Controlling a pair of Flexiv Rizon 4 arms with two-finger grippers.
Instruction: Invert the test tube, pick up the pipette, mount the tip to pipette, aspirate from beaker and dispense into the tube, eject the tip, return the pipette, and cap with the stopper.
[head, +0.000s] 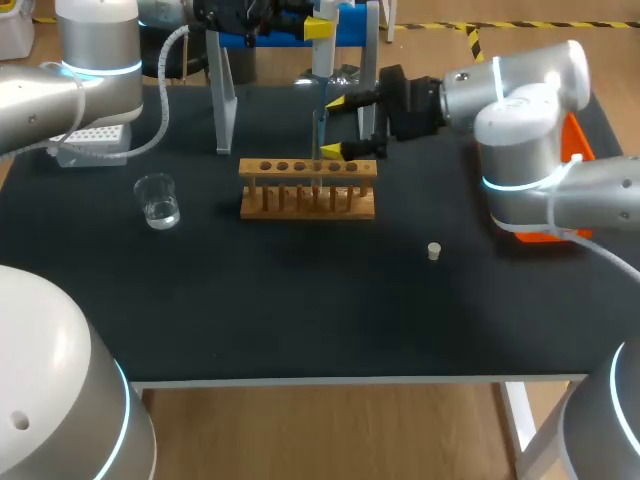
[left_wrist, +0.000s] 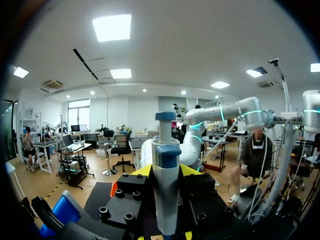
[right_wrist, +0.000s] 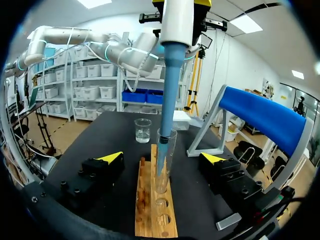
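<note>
My left gripper (head: 318, 28) is high over the rack, shut on the white pipette (head: 324, 55) with its blue top (left_wrist: 165, 150). The pipette's long blue tip (right_wrist: 167, 100) points straight down into the clear test tube (right_wrist: 165, 162), which stands upright in the wooden rack (head: 307, 190). My right gripper (right_wrist: 161, 165) is open, one yellow-tipped finger on each side of the tube and neither touching it. The glass beaker (head: 158, 201) with a little clear liquid sits left of the rack. On the mat to the right of the rack lies the small white stopper (head: 433, 250).
The pipette stand (head: 223, 100), with its blue cradle (right_wrist: 262, 117), rises behind the rack. A white tip box (head: 92, 140) sits at the far left. An orange container (head: 575, 145) lies at the right edge, behind my right arm.
</note>
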